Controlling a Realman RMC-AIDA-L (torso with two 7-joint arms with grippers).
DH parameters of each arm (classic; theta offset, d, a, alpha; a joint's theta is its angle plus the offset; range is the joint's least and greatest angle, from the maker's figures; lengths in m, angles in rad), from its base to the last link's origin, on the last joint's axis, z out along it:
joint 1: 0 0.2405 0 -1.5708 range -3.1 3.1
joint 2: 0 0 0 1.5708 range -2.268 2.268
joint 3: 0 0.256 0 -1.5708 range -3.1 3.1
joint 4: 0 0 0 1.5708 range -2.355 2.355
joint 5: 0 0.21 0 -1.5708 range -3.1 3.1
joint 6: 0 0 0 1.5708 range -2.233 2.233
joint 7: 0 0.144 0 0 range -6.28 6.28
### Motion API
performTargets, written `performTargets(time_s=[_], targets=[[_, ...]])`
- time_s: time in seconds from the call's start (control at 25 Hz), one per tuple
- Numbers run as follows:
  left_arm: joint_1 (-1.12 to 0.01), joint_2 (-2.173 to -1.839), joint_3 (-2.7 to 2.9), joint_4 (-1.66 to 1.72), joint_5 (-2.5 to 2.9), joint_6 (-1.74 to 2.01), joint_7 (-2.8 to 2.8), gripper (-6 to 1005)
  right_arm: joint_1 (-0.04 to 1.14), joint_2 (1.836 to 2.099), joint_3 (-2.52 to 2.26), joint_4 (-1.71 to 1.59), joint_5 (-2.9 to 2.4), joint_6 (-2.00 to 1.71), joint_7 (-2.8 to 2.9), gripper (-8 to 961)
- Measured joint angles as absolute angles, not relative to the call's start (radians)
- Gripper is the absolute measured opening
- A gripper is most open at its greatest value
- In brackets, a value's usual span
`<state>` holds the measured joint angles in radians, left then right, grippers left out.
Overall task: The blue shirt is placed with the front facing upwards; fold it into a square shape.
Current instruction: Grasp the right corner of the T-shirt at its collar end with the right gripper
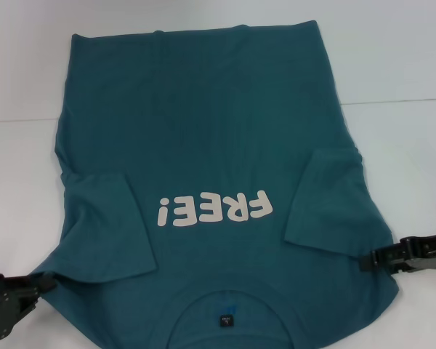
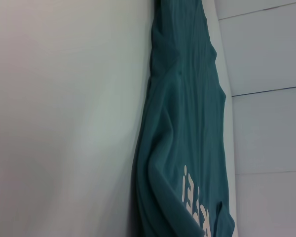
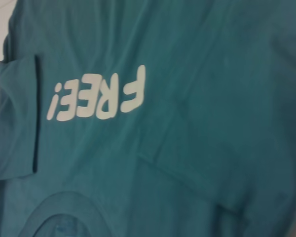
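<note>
blue shirt (image 1: 218,145) lies flat front-up on the white bench (image 1: 392,58), collar nearest the robot, hem at the far side, both sleeves folded in over the chest beside the white "free!" lettering (image 1: 212,209). black neck label (image 1: 225,320) shows inside the collar. left tool (image 1: 22,291) sits at the shirt's near left shoulder edge, right tool (image 1: 374,260) at the right edge just below the folded sleeve; the left is clamped on the cloth; cannot tell whether the right is apart or clamped on it.
</note>
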<state>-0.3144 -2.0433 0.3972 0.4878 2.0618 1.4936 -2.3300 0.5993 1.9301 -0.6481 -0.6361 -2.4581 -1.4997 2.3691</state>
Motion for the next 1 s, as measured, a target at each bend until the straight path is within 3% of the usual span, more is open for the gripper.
performTargets(time_s=[0.28, 0.76, 1.0], targets=[[-0.313, -2.043, 0.397, 0.488, 2.062, 1.492, -2.330, 22, 0.604, 1.939, -0.649, -0.635, -2.411, -1.503, 2.350, 699], [-0.313, -2.045, 0.397, 0.488, 2.062, 1.495, -2.330, 21, 0.590, 1.912, -0.656, -0.636, -2.431, -1.487, 2.391, 592], [-0.313, -2.046, 0.397, 0.488, 2.062, 1.496, -2.330, 21, 0.612, 1.923, -0.656, -0.638, -2.499, -1.473, 2.418, 564]])
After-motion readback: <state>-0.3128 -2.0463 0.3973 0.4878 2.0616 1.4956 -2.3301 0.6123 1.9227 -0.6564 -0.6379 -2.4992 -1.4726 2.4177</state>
